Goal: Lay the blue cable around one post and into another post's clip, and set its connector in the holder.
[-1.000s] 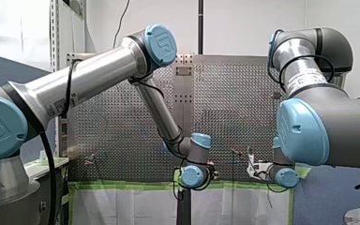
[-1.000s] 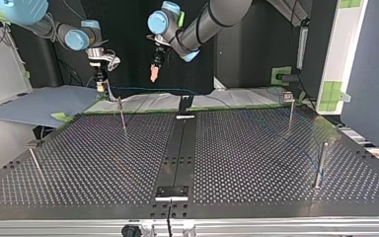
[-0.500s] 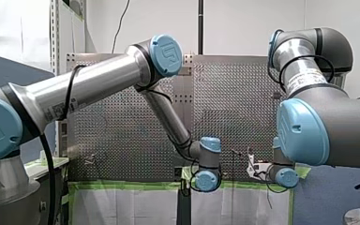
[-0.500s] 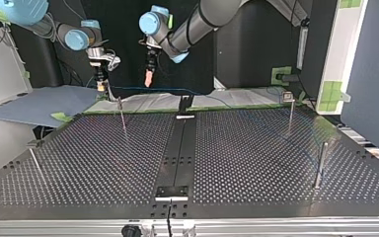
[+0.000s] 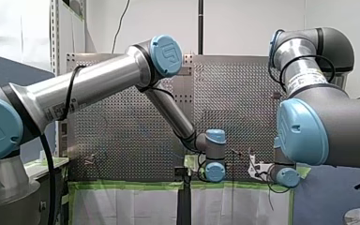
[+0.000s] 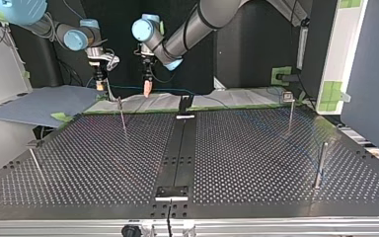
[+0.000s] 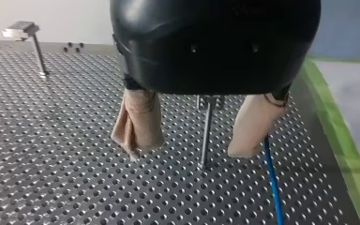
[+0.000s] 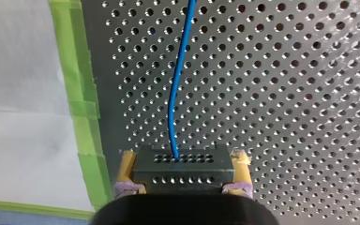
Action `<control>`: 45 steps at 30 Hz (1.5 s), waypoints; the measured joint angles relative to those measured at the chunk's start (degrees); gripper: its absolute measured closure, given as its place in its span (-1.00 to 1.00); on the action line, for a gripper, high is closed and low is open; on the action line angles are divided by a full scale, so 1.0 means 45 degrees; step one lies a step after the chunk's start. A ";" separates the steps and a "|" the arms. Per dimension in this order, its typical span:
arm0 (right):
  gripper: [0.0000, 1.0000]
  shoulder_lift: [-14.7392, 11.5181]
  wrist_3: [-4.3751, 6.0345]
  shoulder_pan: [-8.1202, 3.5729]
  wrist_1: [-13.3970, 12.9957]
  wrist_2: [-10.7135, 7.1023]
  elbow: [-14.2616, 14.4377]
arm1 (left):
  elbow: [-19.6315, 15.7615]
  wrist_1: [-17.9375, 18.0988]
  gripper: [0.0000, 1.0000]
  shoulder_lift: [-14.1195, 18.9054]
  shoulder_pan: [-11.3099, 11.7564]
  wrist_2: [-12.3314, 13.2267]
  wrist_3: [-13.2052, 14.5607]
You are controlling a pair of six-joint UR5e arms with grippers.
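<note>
Right gripper pinches connector. Cable runs from it over table. Left gripper wide, empty, post ahead between fingers, cable just beside. Cable looks not round post yet, connector not put down. Most of job left, I think.

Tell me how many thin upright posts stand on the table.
4 posts, by the top view: far left, far right, near right, near left. More may be hidden.

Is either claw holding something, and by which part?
Right claw clamps the black connector by its two ends, blue cable trailing out; left claw holds nothing.
</note>
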 joint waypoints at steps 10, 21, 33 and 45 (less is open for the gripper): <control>1.00 -0.0003 0.0034 -0.0044 0.0104 0.0024 0.0000 | 0.0011 -0.1060 -1.00 0.0016 -0.0154 0.0941 -0.0116; 1.00 -0.0004 -0.0098 -0.0046 0.0137 0.0043 -0.0109 | -0.0135 -0.1746 -1.00 0.0009 -0.0219 0.2046 -0.0562; 1.00 -0.0005 -0.0244 -0.0037 0.0163 0.0023 -0.0123 | 0.0018 -0.1024 -1.00 -0.0395 0.0255 0.2393 -0.1115; 1.00 -0.0018 -0.0256 -0.0015 0.0121 -0.0043 -0.0119 | 0.0955 -0.1479 -1.00 -0.0431 0.0873 0.2212 -0.1136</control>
